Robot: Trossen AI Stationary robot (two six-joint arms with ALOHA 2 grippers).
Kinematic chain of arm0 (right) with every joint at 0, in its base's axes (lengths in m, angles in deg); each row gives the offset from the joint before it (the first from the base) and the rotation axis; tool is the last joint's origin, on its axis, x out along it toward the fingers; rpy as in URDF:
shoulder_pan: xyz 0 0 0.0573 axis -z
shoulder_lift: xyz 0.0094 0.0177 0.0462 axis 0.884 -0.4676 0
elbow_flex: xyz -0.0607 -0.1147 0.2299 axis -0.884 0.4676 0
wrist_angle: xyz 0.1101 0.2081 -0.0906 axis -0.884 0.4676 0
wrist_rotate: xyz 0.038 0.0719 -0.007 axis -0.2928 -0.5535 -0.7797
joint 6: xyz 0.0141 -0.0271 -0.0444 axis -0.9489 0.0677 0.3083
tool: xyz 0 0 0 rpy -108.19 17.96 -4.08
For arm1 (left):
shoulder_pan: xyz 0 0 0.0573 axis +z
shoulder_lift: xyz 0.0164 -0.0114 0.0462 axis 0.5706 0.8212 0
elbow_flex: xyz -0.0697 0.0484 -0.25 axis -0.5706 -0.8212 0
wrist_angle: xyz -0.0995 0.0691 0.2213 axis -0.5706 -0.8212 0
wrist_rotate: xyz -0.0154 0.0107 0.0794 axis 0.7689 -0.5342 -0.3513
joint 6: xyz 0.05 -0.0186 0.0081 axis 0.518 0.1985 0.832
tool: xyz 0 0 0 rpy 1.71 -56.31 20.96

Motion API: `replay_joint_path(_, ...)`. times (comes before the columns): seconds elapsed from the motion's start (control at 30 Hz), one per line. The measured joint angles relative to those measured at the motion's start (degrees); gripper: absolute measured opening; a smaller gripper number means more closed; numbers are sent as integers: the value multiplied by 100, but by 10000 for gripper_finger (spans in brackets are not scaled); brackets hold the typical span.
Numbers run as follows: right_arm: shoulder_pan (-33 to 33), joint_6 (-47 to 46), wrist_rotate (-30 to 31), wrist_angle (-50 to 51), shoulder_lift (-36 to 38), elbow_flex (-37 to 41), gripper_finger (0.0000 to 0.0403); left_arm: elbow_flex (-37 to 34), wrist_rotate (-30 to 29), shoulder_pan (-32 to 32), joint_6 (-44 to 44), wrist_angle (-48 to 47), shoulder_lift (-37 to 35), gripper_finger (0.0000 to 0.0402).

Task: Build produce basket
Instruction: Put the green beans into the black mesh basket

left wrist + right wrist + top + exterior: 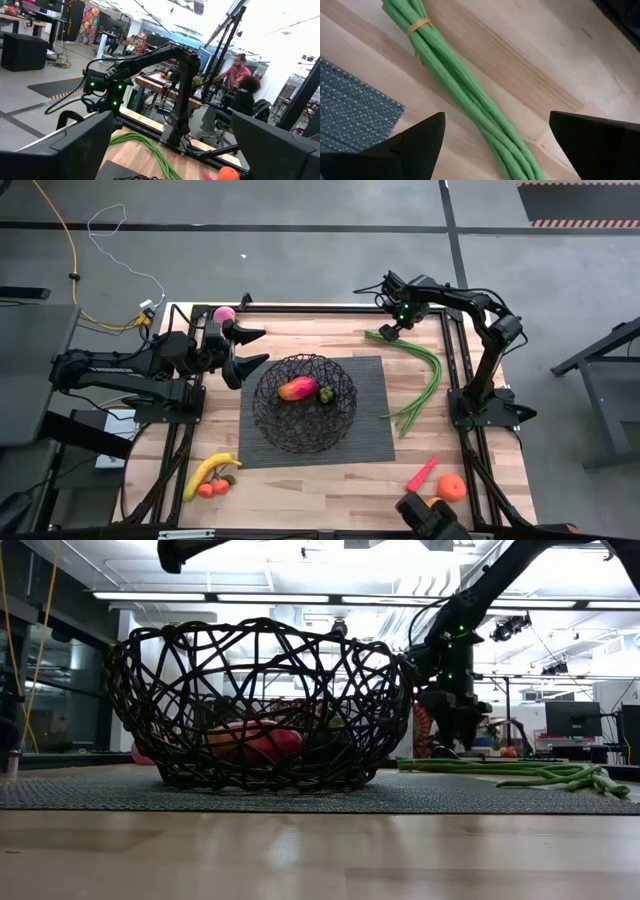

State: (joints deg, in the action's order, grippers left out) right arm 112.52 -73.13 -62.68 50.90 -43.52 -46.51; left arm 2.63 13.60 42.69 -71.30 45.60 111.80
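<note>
The black wire basket [303, 402] stands on the ribbed mat [378, 442] and holds a red-orange mango [297, 389] and a dark green piece [326, 394]. A bundle of long green beans [420, 375] lies on the wood to the right of the mat, tied by a yellow band [419, 23] near its far end. My right gripper [496, 117] points down over that far end [388, 330], open, one finger on either side of the beans [465, 85]. My left gripper [250, 348] waits open, raised at the basket's far left.
A pink ball [224, 315] sits behind my left gripper. A banana [208, 472] and small tomatoes [212, 488] lie near left. A red chili [422, 473] and an orange [452, 487] lie near right. People sit beyond the table [235, 70].
</note>
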Motion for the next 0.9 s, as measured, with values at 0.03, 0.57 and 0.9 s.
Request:
replay_joint_path(0.03,0,-4,0,-16,0,0,342,0,0,0,-19,1,-1,390)
replay_joint_path(0.57,-360,529,-173,-474,-71,2,342,0,0,0,-45,1,1,390)
replay_joint_path(0.9,-421,426,40,-579,-407,7,342,0,0,0,-47,-1,1,390)
